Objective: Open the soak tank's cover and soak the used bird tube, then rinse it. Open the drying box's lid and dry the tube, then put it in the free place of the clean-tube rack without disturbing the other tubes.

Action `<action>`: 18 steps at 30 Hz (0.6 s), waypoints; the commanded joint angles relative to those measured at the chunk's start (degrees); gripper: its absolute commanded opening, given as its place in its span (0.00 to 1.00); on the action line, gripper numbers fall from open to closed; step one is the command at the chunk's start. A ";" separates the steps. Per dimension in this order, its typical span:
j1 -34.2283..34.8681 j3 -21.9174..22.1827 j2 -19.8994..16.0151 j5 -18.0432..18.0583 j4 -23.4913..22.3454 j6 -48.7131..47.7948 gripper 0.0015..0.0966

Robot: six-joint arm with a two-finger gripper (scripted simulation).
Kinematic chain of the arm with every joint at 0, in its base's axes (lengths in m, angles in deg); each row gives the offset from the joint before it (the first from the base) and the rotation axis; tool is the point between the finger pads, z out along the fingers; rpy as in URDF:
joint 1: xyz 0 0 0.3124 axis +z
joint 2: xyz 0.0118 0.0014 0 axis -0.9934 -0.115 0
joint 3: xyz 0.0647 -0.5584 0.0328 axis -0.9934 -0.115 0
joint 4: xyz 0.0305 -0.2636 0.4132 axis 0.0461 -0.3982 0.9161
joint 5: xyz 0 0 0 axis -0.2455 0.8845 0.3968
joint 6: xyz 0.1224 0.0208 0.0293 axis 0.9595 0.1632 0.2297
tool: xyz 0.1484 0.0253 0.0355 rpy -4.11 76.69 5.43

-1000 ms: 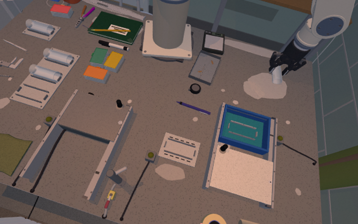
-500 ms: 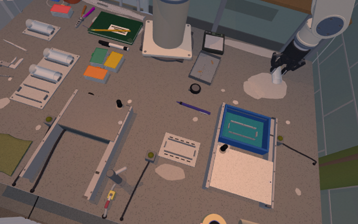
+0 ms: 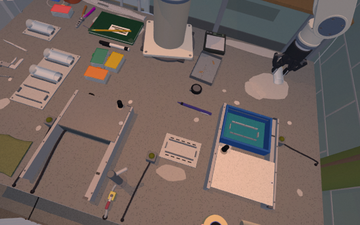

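Note:
My gripper (image 3: 282, 70) hangs over the back right of the table, its dark fingers closed on the upper end of the used bird tube (image 3: 278, 76), a pale translucent cylinder standing on a light patch (image 3: 266, 86). In front of it the blue soak tank (image 3: 245, 132) is uncovered, showing teal liquid. Its cream cover (image 3: 242, 174) with a black knob (image 3: 225, 148) is slid toward the near edge. The drying box (image 3: 93, 119) at centre left has its lid shut, with a black knob (image 3: 120, 103). The clean-tube rack (image 3: 43, 77) at far left holds two tubes, and its front place is open.
Behind the work stands the arm's base (image 3: 168, 45), with a green book (image 3: 116, 27) and a small grey tray (image 3: 206, 67) at its sides. A purple pen (image 3: 194, 108) lies left of the tank. A slotted plate (image 3: 180, 150) sits mid-table.

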 commanded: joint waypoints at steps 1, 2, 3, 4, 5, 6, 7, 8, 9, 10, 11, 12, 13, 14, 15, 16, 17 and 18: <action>0.00 0.02 0.01 0.03 0.00 0.00 0.07; 0.00 0.02 0.01 0.03 0.00 0.00 0.07; 0.00 0.02 0.01 0.03 0.00 0.00 0.07; 0.00 0.02 0.01 0.02 0.00 0.00 0.07; 0.00 0.02 0.03 0.01 0.00 0.00 0.07; 0.00 0.02 0.05 -0.02 0.00 0.00 0.07; 0.00 0.02 0.10 -0.06 0.00 0.00 0.07; 0.00 0.02 0.15 -0.11 0.00 0.00 0.07; 0.00 0.02 0.22 -0.18 0.00 0.00 0.07; 0.00 0.01 0.31 -0.27 0.00 0.00 0.07; 0.00 0.01 0.42 -0.38 0.00 0.00 0.07; 0.00 0.01 0.54 -0.50 0.00 0.00 0.07; 0.00 0.01 0.68 -0.63 0.00 0.00 0.07; 0.00 0.01 0.83 -0.78 0.00 0.00 0.07; 0.00 0.01 0.99 -0.94 0.00 0.00 0.07; 0.00 0.01 1.16 -1.11 0.00 0.00 0.07; 0.00 0.01 1.34 -1.29 0.00 0.00 0.07; 0.00 0.01 1.52 -1.48 0.00 0.00 0.07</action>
